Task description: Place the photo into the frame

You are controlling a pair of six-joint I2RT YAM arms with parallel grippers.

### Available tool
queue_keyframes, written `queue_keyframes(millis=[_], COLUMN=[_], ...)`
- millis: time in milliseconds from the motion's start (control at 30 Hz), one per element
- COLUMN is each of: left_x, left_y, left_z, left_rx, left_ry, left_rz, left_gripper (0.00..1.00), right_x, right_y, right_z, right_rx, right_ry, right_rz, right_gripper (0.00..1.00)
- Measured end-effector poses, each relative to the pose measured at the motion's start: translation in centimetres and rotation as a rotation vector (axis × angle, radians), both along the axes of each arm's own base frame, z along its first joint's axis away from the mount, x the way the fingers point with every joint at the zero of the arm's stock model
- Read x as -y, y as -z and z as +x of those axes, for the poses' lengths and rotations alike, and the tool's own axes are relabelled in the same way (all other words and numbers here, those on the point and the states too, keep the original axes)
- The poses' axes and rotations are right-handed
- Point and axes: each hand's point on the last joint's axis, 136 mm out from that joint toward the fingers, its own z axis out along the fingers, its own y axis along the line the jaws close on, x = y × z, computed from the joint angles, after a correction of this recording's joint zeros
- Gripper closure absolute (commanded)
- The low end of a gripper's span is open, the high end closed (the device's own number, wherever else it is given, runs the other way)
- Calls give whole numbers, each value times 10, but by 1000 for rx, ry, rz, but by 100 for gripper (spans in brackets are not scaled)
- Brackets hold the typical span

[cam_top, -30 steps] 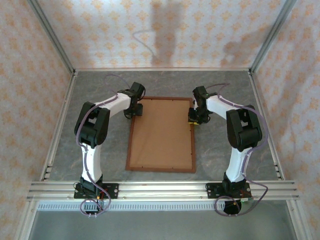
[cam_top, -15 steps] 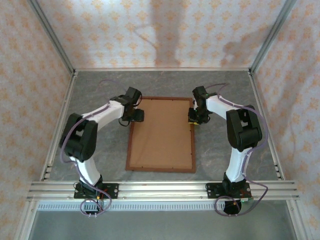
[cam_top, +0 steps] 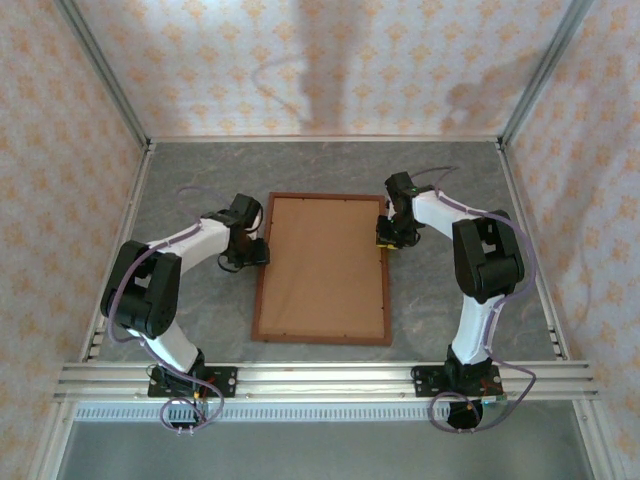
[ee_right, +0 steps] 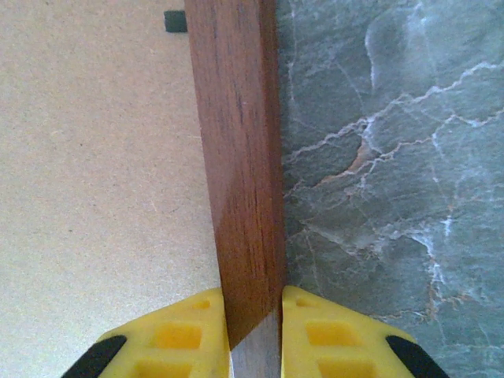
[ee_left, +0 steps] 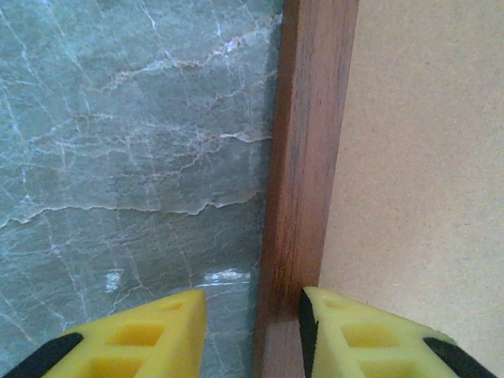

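The setting was a robot test enclosure: peach floral-patterned wall panels, held in silver aluminium profile posts, surrounded a grey marble-patterned tabletop.

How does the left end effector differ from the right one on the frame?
The left end effector straddles the left rail of the frame, with a gap beside its outer finger; the right end effector pinches the right rail, both fingers touching wood. The left stands open; the right is shut on the rail. Both have yellow fingers.
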Motion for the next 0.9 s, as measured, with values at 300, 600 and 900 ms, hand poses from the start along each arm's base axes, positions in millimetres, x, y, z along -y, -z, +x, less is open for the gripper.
queue_keyframes(millis=[300,600,900], left_x=[-1,-1,8], left_y=[0,0,4], left_z=[-10,-17,-14], left_rx=[-8,-20,-17], left_ry=[2,4,10], left_rz=[-6,-11,-28], left_gripper=[68,68,68], right_x=[0,0,0], right_y=[0,0,0], right_z=[0,0,0], right_rx=[0,0,0], right_ry=[0,0,0], right_rz=[0,0,0], right_gripper=[82,82,82])
